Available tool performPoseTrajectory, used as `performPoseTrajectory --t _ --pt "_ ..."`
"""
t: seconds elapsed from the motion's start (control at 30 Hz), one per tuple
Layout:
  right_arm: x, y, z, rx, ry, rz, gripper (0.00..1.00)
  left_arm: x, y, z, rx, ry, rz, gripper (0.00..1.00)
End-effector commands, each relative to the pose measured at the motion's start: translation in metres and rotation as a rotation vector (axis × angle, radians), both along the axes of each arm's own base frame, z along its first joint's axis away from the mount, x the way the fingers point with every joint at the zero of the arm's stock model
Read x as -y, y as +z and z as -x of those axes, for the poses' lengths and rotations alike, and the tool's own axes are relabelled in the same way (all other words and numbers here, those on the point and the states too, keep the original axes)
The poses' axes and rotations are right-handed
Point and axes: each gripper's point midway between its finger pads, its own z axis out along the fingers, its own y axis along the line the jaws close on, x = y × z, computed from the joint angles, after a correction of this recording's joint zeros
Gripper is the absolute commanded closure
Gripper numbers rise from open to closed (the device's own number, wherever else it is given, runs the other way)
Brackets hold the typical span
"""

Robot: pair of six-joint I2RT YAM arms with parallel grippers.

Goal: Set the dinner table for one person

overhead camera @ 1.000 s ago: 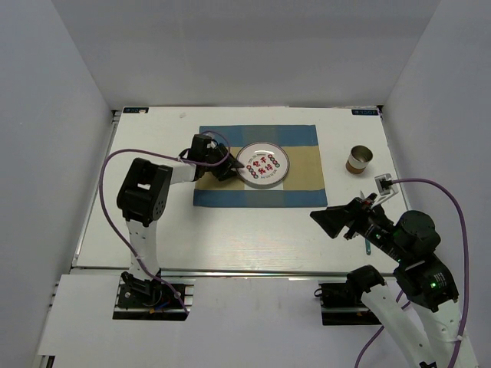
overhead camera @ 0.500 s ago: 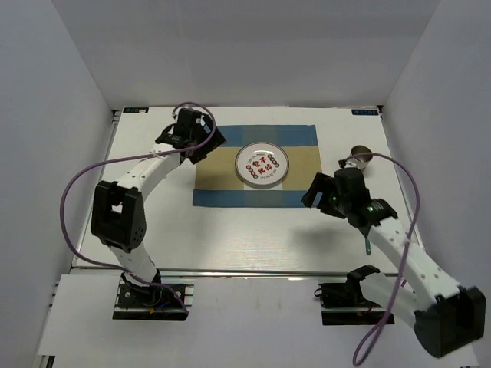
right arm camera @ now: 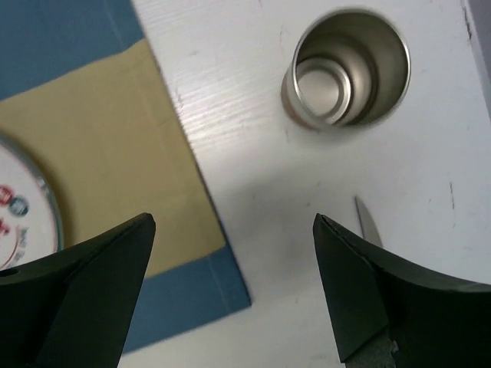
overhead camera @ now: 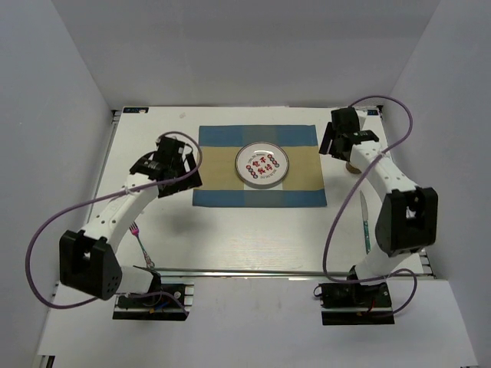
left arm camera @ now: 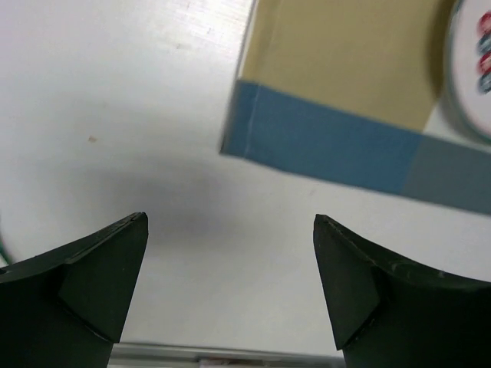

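Two tools hover wide and empty over the surface [overhead camera: 253, 230]; I find the fork [overhead camera: 143, 245] nearward of the left tool [left arm camera: 230, 221], and the knife [overhead camera: 365, 222], tip pointing away, nearward of the right tool [right arm camera: 234, 222].

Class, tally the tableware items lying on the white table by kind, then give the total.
Blue-and-tan checked cloth placemat: 1
Round white plate with red pattern: 1
Shiny cylindrical metal cup: 1
Green-handled metal-bladed knife: 1
Slim fork, pinkish at one end: 1
Total: 5
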Motion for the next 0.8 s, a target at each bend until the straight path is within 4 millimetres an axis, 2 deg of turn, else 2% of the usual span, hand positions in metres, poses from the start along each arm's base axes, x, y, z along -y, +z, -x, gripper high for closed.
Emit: performPoseTrajectory --t 0.0,0.17,0.23,0.27,0.3,0.37,0.53,0.63,0.73,0.77 --pt "0.028 -0.013 -0.025 -0.08 -0.018 0.078 0.11 -0.013 0.006 0.025 0.006 -0.071 -0.049 0.02" --pt "0.039 -0.023 -0.049 -0.065 -0.003 0.061 0.15 -0.017 0.019 0.038 0.096 -0.119 -0.05 0.02" --pt "0.046 -0.024 -0.057 -0.067 0.006 0.058 0.15 -0.022 0.01 0.044 0.095 -0.11 -0.062 0.02" --pt "0.047 -0.01 -0.064 -0.037 0.007 0.057 0.15 -0.021 0.009 0.044 0.111 -0.112 -0.053 0.02" --pt "0.051 -0.023 -0.068 -0.07 0.009 0.057 0.16 -0.018 -0.002 0.049 0.088 -0.127 -0.039 0.02" --pt "0.054 -0.024 -0.077 -0.079 0.021 0.056 0.17 -0.012 -0.003 0.049 0.082 -0.144 -0.014 0.02" --pt "0.056 -0.033 -0.086 -0.088 0.039 0.04 0.18 -0.01 -0.01 0.046 0.051 -0.168 -0.024 0.02" --pt "0.061 -0.049 -0.088 -0.123 0.032 0.047 0.21 -0.009 -0.009 0.046 0.056 -0.178 -0.022 0.02" --pt "0.064 -0.065 -0.084 -0.163 0.02 0.048 0.26 -0.009 -0.008 0.046 0.062 -0.181 -0.022 0.02" --pt "0.066 -0.069 -0.085 -0.163 0.015 0.049 0.32 -0.008 -0.008 0.045 0.063 -0.186 -0.019 0.02"
